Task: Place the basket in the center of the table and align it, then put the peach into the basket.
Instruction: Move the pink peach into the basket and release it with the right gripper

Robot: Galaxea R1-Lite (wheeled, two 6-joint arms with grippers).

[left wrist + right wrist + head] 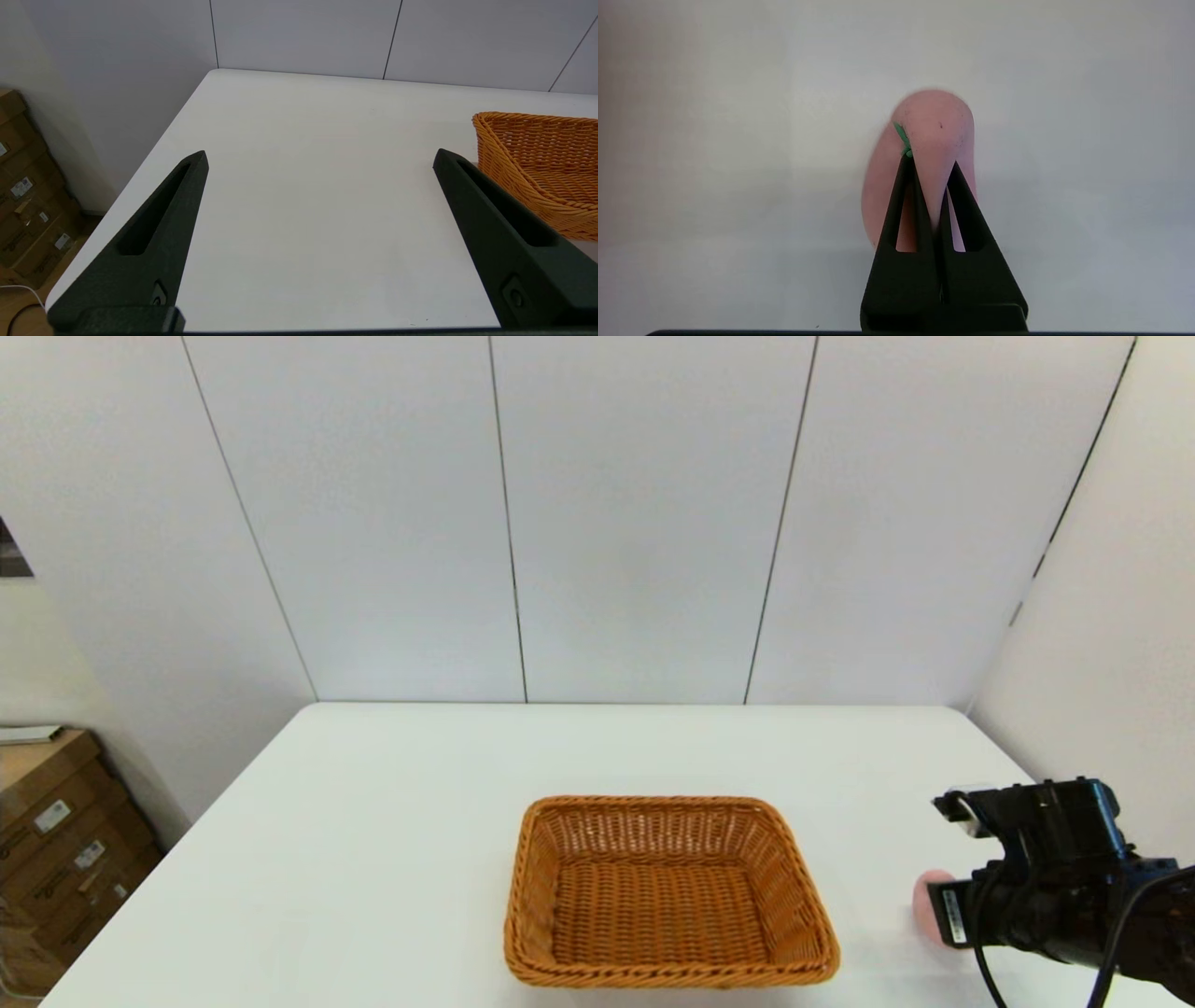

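Pinching a pale pink peach (pixel 931 135), the right gripper (pixel 930 163) works low over the white table (pixel 392 859) near its right edge. The toy fruit is matte and egg-shaped, speckled with a few dark flecks, and carries a small green stem mark on the side against one black finger. The two long, tapered fingers (pixel 903 219) are drawn nearly together, their tips pressing into the soft pink skin so that a narrow ridge of it bulges up between them. In the head view only a sliver of the peach (pixel 927 899) shows, the rest hidden behind the black wrist housing and its cables.

An orange-brown wicker basket (pixel 667 894) sits near the table's front edge, roughly centred from left to right, its sides square with the tabletop. Tightly woven, with sloping walls and a braided rim, it holds nothing. Smooth bare tabletop separates it from the peach, which lies to its right, apart from the rim.

The left gripper (pixel 320 156) hangs over the table's left side, its textured black fingers spread wide with nothing between them, a corner of the basket just past one fingertip. Stacked cardboard boxes (pixel 56 840) stand on the floor beyond the table's left edge, against pale panelled walls.
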